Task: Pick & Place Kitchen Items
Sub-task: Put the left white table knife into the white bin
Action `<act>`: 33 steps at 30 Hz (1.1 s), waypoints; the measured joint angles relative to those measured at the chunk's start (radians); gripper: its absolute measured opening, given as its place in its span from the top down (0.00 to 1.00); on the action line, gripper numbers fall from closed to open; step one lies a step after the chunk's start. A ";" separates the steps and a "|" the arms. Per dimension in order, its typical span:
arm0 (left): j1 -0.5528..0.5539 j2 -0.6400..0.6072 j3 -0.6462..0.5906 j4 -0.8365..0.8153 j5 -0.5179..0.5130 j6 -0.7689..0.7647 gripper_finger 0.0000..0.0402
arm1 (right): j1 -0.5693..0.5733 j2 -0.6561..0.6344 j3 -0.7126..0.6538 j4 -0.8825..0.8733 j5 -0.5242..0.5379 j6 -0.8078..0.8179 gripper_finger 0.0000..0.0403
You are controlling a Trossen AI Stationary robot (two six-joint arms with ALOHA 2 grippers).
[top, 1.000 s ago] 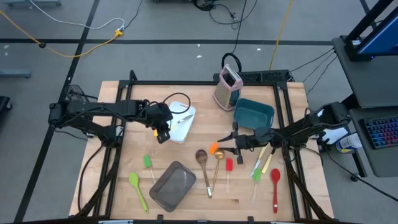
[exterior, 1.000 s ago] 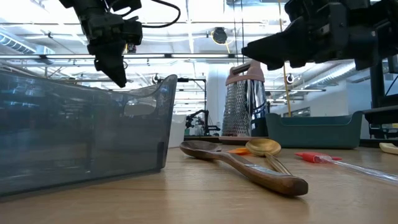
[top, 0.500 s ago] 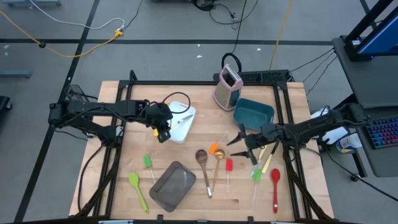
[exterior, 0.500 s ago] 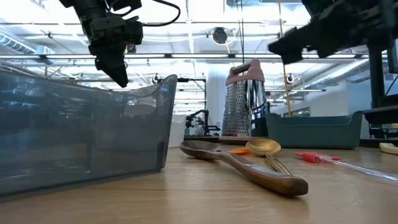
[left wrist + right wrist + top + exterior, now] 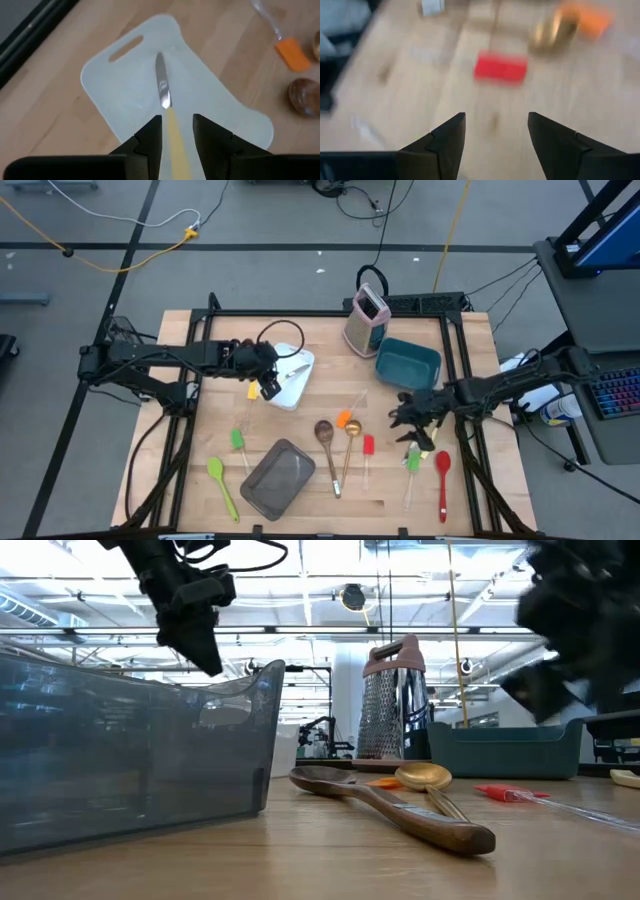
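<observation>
Knife (image 5: 165, 107) hanging in your left gripper (image 5: 176, 131) over the white tray (image 5: 125, 95), clamped; tilting risks slipping. Right gripper (image 5: 495, 131) gaping, empty.

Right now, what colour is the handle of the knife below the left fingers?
Yellow. The knife handle shows best in the left wrist view, beneath the left gripper fingers.

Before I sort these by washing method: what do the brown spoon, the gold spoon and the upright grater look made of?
Brown spoon: likely wood, dark and smooth, with a soft sheen on the handle.
Gold spoon: probably metal, going by its shiny, reflective bowl, though coated plastic is possible.
Grater: bright perforated steel walls under a matte pink top, seemingly plastic.
</observation>
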 joint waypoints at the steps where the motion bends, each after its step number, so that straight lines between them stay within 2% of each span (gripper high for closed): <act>1: 0.000 0.000 0.000 0.015 0.000 0.009 0.72 | 0.012 0.001 0.000 -0.047 0.002 -0.003 0.48; 5: 0.000 0.000 0.000 0.082 0.000 0.084 0.72 | 0.054 0.003 0.000 -0.218 0.014 -0.005 0.48; 11: 0.000 0.000 0.000 0.203 0.000 0.177 0.72 | 0.106 0.006 0.000 -0.237 0.163 -0.001 0.48; 15: 0.000 0.000 0.000 0.233 0.001 0.182 0.72 | 0.127 0.007 0.007 -0.240 0.161 0.010 0.48; 23: 0.004 0.000 0.000 0.234 0.001 0.181 0.72 | 0.130 0.016 0.204 -0.304 0.168 0.020 0.48; 28: 0.018 0.000 0.000 0.235 0.001 0.181 0.72 | 0.133 0.123 0.318 -0.568 0.162 0.055 0.48; 30: 0.025 0.000 0.000 0.235 0.001 0.181 0.72 | 0.133 0.189 0.331 -0.683 0.161 0.104 0.48; 33: 0.035 0.000 0.000 0.235 0.001 0.181 0.72 | 0.133 0.278 0.329 -0.759 0.161 0.118 0.48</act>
